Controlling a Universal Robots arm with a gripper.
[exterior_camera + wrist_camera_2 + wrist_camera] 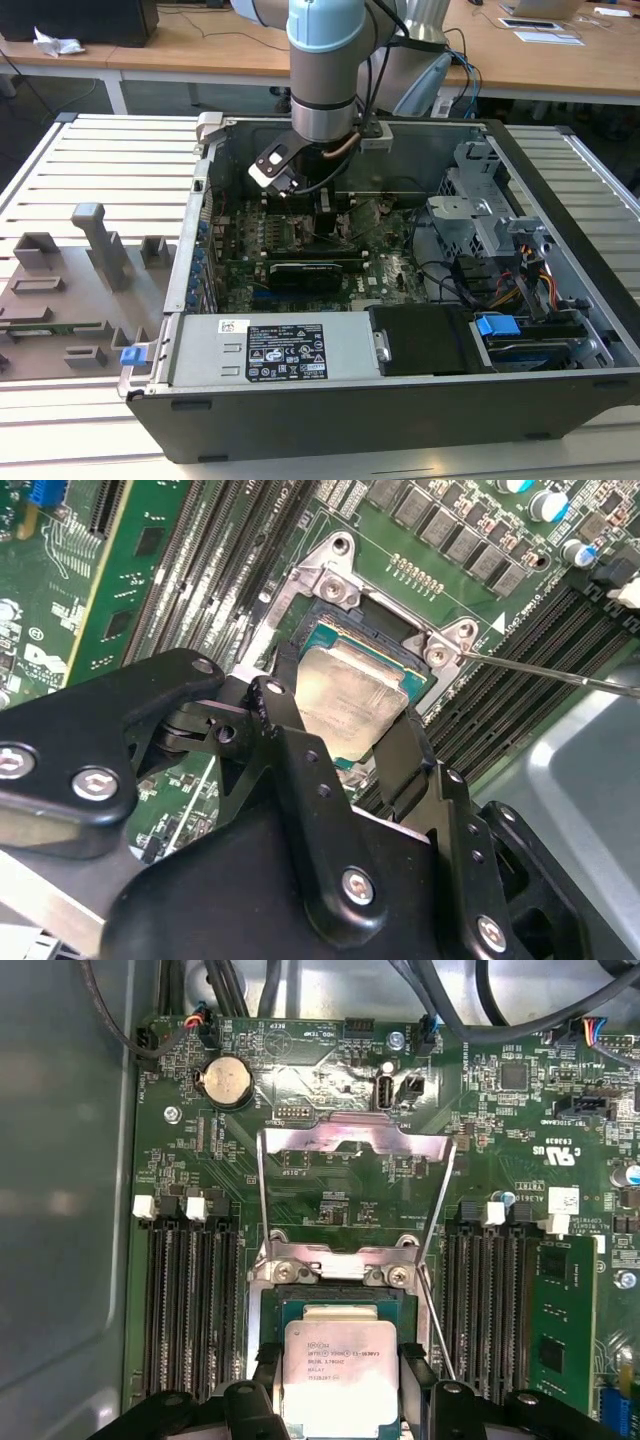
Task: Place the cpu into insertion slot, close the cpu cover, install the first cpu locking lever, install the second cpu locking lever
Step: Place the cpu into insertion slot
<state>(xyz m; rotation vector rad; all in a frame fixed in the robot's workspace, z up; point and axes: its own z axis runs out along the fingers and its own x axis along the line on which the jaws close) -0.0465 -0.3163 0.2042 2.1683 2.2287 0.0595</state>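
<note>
Second wrist view: gripping hand [340, 718] partly hides cpu [352, 685].

A slatted metal workbench [110, 150] stands under even indoor light, its pale ribs catching a soft sheen. Behind it run two wooden desks [200, 45] on white legs [117, 95], with dark floor [170, 98] showing beneath. One desk carries a black box [80, 20], a crumpled white scrap [55, 42] and a loose black cable [215, 38]; papers [548, 36] lie on the other (toward the exterior view's right).
</note>
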